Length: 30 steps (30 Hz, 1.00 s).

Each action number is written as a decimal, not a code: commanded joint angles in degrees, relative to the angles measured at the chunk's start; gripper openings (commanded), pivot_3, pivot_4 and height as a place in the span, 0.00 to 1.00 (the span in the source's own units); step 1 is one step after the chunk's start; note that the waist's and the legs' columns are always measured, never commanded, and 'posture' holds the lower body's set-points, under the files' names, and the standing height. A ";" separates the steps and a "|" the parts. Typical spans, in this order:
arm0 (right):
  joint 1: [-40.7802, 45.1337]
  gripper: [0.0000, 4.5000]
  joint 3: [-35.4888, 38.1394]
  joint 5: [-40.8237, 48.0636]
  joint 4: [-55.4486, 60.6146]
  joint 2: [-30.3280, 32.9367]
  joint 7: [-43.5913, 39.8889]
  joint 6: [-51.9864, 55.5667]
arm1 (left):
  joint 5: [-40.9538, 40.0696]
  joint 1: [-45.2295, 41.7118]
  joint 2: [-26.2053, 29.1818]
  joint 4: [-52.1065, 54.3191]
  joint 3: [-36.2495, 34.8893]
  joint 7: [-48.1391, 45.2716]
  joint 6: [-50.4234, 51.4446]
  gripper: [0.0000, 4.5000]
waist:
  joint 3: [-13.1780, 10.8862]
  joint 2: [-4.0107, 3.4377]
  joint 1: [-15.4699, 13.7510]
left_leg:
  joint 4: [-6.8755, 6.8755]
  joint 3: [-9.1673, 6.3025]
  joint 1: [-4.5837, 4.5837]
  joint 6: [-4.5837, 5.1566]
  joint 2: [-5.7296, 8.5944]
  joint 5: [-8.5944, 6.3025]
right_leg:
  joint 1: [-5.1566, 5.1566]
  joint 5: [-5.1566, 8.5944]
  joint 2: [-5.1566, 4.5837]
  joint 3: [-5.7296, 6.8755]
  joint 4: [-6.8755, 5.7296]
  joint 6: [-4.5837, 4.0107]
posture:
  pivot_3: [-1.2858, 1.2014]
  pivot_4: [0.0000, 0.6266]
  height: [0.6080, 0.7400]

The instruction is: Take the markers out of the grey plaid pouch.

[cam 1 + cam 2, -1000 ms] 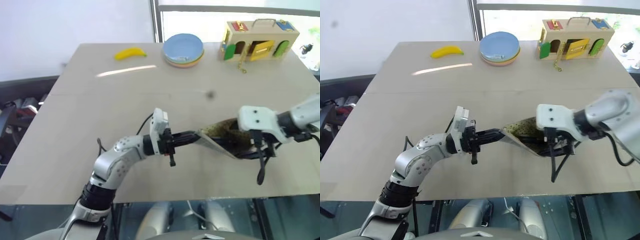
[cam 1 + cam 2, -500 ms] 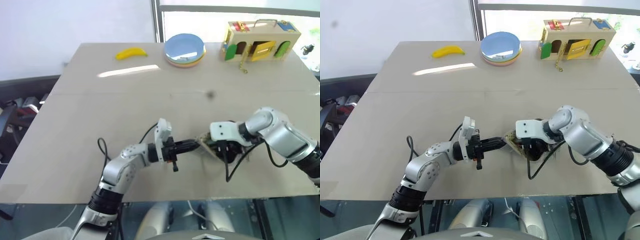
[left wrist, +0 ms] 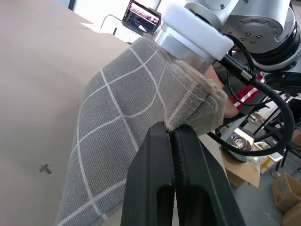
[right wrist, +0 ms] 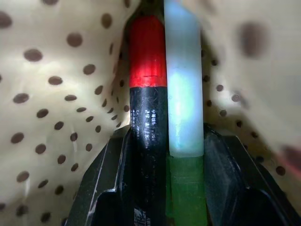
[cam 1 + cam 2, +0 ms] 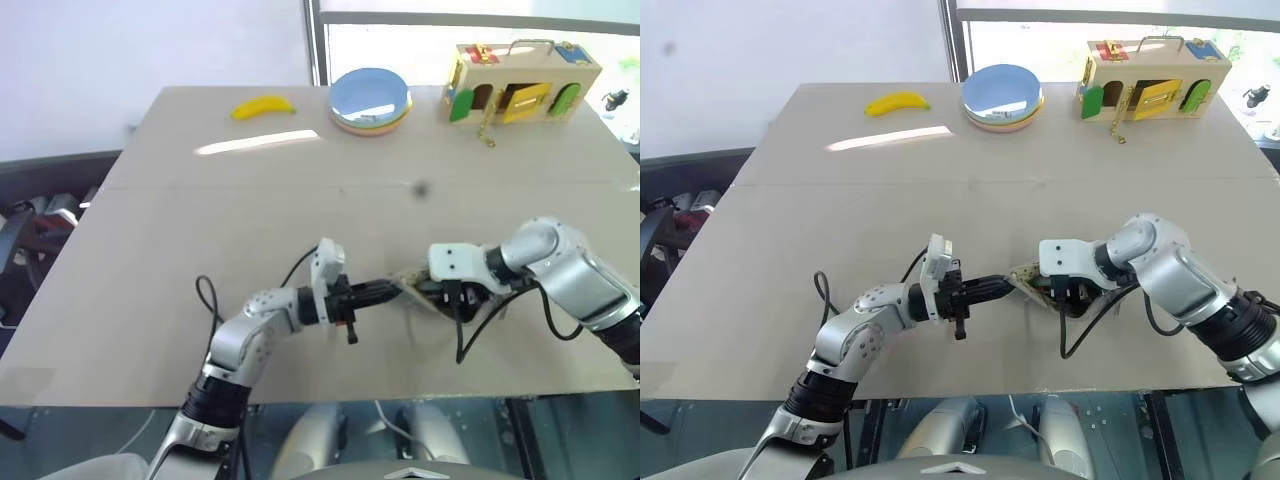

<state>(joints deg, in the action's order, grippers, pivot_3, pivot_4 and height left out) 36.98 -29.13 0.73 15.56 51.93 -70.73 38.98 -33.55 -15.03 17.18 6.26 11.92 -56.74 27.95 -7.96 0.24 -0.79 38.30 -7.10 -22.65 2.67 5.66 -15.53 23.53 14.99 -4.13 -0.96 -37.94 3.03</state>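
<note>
The grey plaid pouch lies low over the table's near middle, its mouth toward my right arm. My left gripper points level to the right and is shut on the tan-edged rim of the pouch. My right gripper reaches down inside the pouch, against its dotted lining. Two markers lie side by side between its fingers: a black one with a red cap and a pale one with a green end. The fingers press on both from either side.
At the table's far side lie a yellow banana, a stack of plates and a wooden toy box with coloured doors. The table's front edge runs just below my arms.
Both hands have sunk with the pouch toward the table. My right gripper has gone deeper into the pouch mouth and its fingers have closed in on the markers.
</note>
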 commanded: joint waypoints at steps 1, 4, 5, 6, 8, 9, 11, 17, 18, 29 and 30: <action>-0.09 0.32 6.49 2.44 4.05 0.97 0.94 2.27 | 0.12 0.32 0.03 1.13 0.18 -0.97 -0.80 0.00 | -0.01 -0.01 0.00 | 0.00 0.00 -0.01 0.00 0.00 0.00 | 0.01 0.00 0.00 0.00 0.00 0.00 | 0.52 0.24 1.00; -0.80 0.32 8.39 3.10 5.15 1.25 1.78 2.60 | 0.23 0.41 -0.21 0.92 0.21 -1.00 -0.90 0.00 | -0.01 -0.01 0.00 | -0.01 0.00 -0.02 0.00 0.00 0.00 | 0.02 0.00 0.00 0.00 0.01 0.00 | 0.52 0.24 1.00; -1.03 0.32 8.69 3.18 5.30 1.38 1.98 2.62 | 0.29 0.40 -0.30 0.81 0.25 -1.04 -0.99 0.00 | -0.01 -0.01 0.00 | -0.01 0.00 -0.02 0.00 0.00 0.00 | 0.02 0.00 0.00 0.00 0.02 0.00 | 0.52 0.24 1.00; -1.49 0.32 8.79 3.27 5.48 1.80 1.82 2.39 | 0.36 0.38 -0.41 0.71 0.31 -1.06 -1.07 0.00 | -0.01 -0.01 0.01 | -0.01 0.01 -0.02 0.00 0.00 0.00 | 0.02 0.00 0.00 0.00 0.01 0.00 | 0.52 0.24 1.00; -2.62 0.32 8.62 3.17 5.60 2.43 1.74 1.59 | 0.48 0.34 -0.63 0.58 0.44 -1.11 -1.17 0.00 | -0.01 0.00 -0.03 | -0.01 0.01 -0.02 0.00 0.00 0.00 | 0.02 0.00 -0.01 0.00 0.02 0.00 | 0.52 0.24 1.00; -3.11 0.44 8.41 3.07 5.52 2.61 1.82 1.27 | 0.52 0.33 -0.72 0.53 0.47 -1.15 -1.17 0.00 | -0.01 0.00 -0.02 | -0.01 0.01 -0.03 0.00 0.00 0.00 | 0.01 0.00 -0.01 0.00 0.02 0.00 | 0.52 0.24 1.00; -3.97 0.63 7.92 2.68 4.83 2.56 2.32 0.34 | 0.53 0.30 -0.88 0.51 0.50 -1.15 -1.06 0.00 | -0.01 0.00 0.00 | -0.01 0.01 -0.02 0.00 0.00 0.00 | 0.02 0.00 -0.01 0.00 0.02 0.00 | 0.52 0.24 1.00; -4.98 0.92 6.92 0.29 -0.42 0.20 5.98 -4.36 | 0.56 0.54 -1.08 0.63 0.35 -0.99 -0.84 0.00 | -0.01 0.00 0.08 | -0.01 0.02 -0.02 0.00 0.00 0.00 | 0.02 0.00 0.00 -0.01 0.00 0.00 | 0.52 0.24 1.00; -5.00 0.92 6.90 0.15 -0.89 0.01 6.07 -4.81 | 0.57 0.58 -1.08 0.67 0.35 -0.97 -0.84 0.00 | -0.01 0.00 0.07 | -0.01 0.02 -0.02 0.00 0.00 0.00 | 0.02 0.00 0.00 -0.01 0.00 0.00 | 0.52 0.24 1.00; -6.69 0.92 4.98 -2.40 -4.80 0.37 5.05 -8.50 | 0.33 1.13 -0.78 1.14 -0.09 -0.59 -0.69 0.00 | 0.00 -0.01 0.12 | 0.00 0.02 -0.01 0.00 -0.01 0.00 | 0.01 0.00 0.01 -0.01 0.00 0.00 | 0.52 0.24 1.00; -7.03 0.86 4.85 -2.53 -4.82 0.60 4.62 -8.36 | 0.32 1.14 -0.78 1.16 -0.11 -0.56 -0.67 0.00 | 0.00 0.00 0.12 | -0.01 0.02 -0.01 0.00 -0.01 0.00 | 0.01 0.00 0.01 -0.01 0.00 0.00 | 0.52 0.24 1.00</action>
<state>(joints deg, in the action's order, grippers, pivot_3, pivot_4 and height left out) 31.13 -24.02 -0.10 12.34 50.83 -65.50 30.45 -32.75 -14.42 16.08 6.07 12.33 -56.95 27.32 -7.96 0.24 -0.67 38.30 -7.08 -22.66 2.67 5.65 -15.53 23.54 14.99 -4.11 -0.98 -37.94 3.03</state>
